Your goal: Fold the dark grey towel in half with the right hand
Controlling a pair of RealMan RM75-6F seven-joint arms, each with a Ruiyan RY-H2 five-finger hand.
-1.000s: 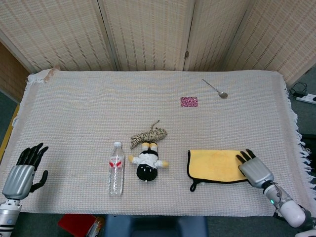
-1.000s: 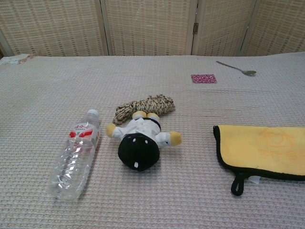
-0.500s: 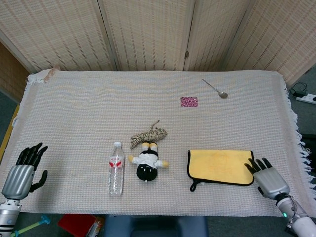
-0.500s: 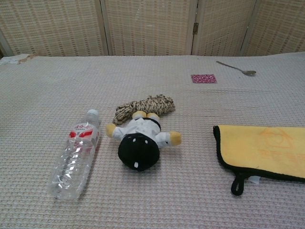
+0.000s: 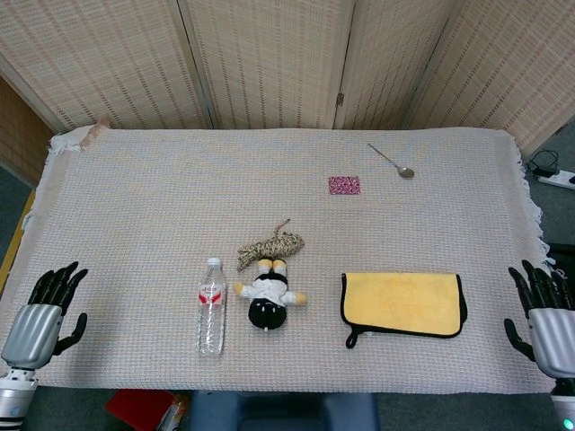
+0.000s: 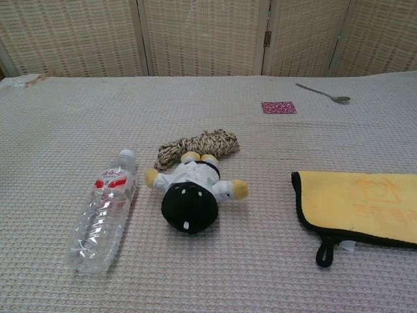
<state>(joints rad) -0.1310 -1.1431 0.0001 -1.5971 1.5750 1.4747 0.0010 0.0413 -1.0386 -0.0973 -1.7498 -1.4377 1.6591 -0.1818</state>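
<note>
Yellow side of towel (image 5: 401,303) up, folded flat. Right hand (image 5: 549,324) beside it, fingers spread, holding nothing. Left hand (image 5: 36,318) spread, empty too.

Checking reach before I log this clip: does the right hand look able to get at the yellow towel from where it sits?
Probably yes: the right hand is open just beyond the yellow towel, with only bare tablecloth between them.

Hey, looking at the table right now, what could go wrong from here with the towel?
1. The towel lies yellow side up with only a dark edge showing, so it may already be folded; another fold might overdo it.
2. The right hand sits open off the table's right edge, apart from the towel.
3. The doll lies left of the towel; a leftward fold could nudge it.
</note>
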